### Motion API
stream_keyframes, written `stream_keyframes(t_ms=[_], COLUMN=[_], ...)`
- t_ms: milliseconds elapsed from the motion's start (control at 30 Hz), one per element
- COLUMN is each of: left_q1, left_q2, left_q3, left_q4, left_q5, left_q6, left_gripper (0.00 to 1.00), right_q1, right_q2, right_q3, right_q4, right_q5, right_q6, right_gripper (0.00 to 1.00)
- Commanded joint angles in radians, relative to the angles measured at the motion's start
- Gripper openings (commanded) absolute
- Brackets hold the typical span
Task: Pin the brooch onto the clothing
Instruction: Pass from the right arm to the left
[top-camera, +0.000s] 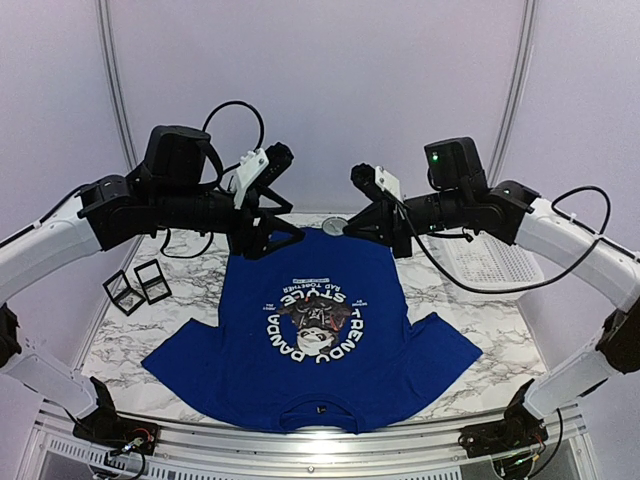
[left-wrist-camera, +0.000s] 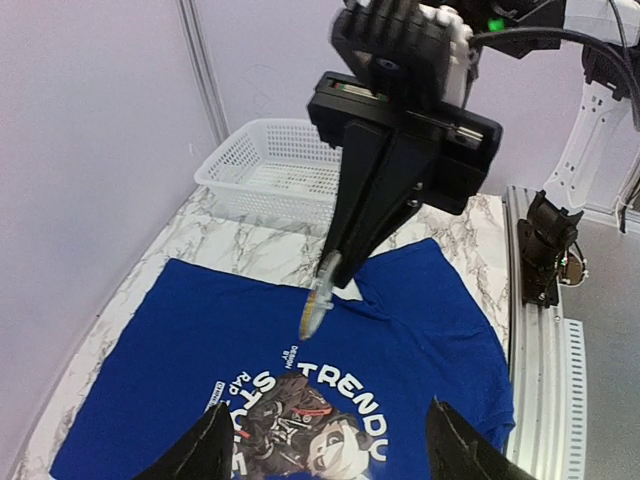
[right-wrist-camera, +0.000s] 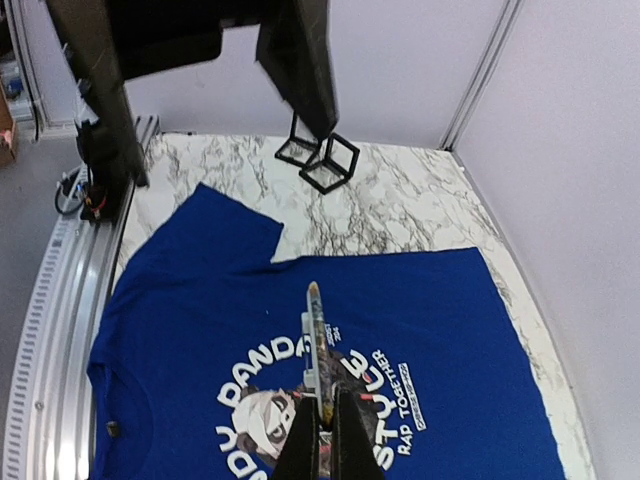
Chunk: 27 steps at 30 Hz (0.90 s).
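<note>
1. Brooch (left-wrist-camera: 318, 302): a small round disc, seen edge-on from both wrist cameras. It hangs in the air over the T-shirt's far part and I see no contact with the cloth.
2. Right gripper (right-wrist-camera: 325, 432): the fingers are clenched on the brooch's rim. I judge the edge grip is meant to keep the disc's face and back clear for the pinning.
3. Left gripper (left-wrist-camera: 325, 452): the fingers are spread wide and grasp nothing. It faces the right gripper across the brooch, and I read that as moving in to take the brooch from the right gripper.
4. T-shirt (top-camera: 345, 375): royal blue, spread flat with the panda graphic upward and the collar toward the arm bases. Laid out this way, the chest is an open target below both grippers.
5. Table (top-camera: 470, 345): marble-patterned, and it carries the shirt.
6. Basket (left-wrist-camera: 270, 165): white mesh, beside the shirt on my right, well apart from the work.
7. Black frames (top-camera: 140, 287): two open frames to the left of the shirt, not involved.
</note>
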<state>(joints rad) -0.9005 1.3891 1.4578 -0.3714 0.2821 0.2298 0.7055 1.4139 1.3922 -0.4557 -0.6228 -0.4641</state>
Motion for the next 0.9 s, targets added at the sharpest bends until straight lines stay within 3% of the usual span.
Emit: stream_keyframes(t_ms=[0,200,500,867], left_q1=[-0.015,-0.069,-0.098,-0.098], left_q2=[-0.017,0.034,0.092,0.097], left_q3=[-0.006,0.021,0.059,0.058], left_q4=[0.011,0.011,0.097,0.149], left_q5=[-0.036,-0.039,-0.011,-0.059], left_q6=[0.094,0.185,0.161,0.146], left_gripper=[0.68,0.66,0.35,0.32], right_q1=[0.046,0.085,0.101,0.101], right_q2=[-0.058,-0.086,-0.118,-0.114], right_q3=[0.079,0.114,0.08,0.057], right_q4=[-0.201,-0.204,-0.142,-0.136], right_q5=[0.15,0.168,0.128,0.101], right_q6=[-0.187,-0.217,-0.205,-0.205], right_gripper=[0.0,0.0,0.0,0.0])
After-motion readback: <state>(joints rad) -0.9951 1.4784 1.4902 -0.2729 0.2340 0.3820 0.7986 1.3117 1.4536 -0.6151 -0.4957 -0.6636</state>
